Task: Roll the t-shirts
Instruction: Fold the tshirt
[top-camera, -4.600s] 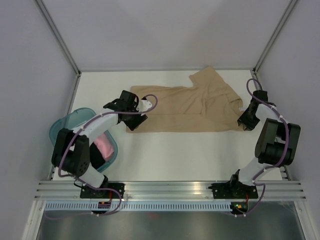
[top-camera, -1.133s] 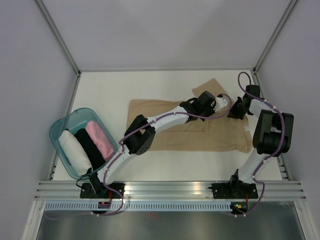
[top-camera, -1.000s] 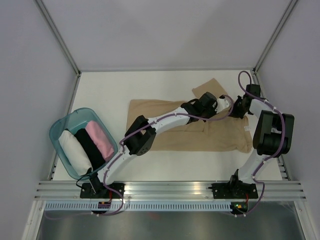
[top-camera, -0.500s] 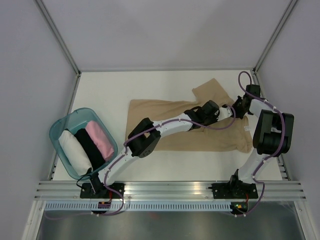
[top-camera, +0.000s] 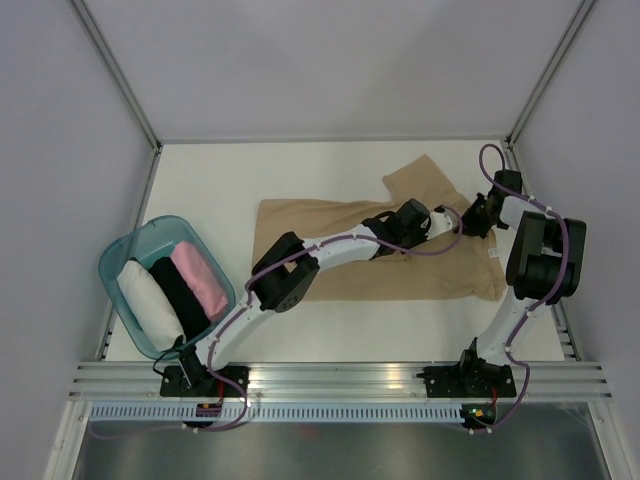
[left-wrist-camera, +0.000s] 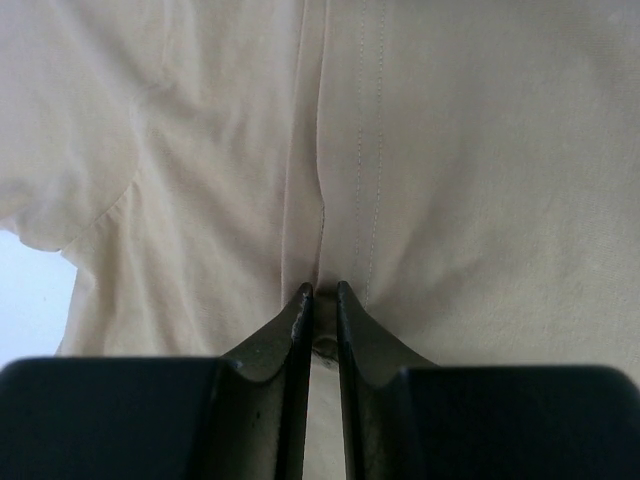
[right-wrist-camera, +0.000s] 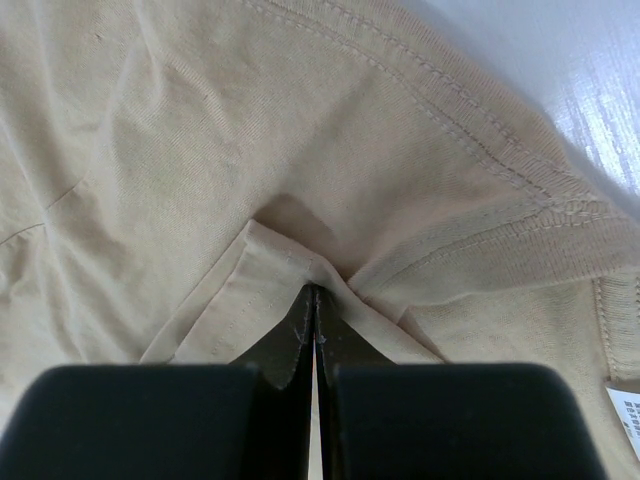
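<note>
On your white flat surface (top-camera: 200, 180), the tan short-sleeved cloth t-shirt (top-camera: 330, 215) lies spread toward the far right, and the left arm hides part of its middle. The translucent teal plastic basket (top-camera: 110, 262) at the left edge holds a pink rolled cloth bundle (top-camera: 200, 280) and a white rolled cloth bundle (top-camera: 150, 300). Your left tool (left-wrist-camera: 320, 292) stands narrow, pinching a raised crease. Your right tool (right-wrist-camera: 315, 290) is clamped tight on a fold beside the ribbed neckline.

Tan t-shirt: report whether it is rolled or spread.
Spread, not rolled: the tan t-shirt lies flat on the table, with no roll started.
</note>
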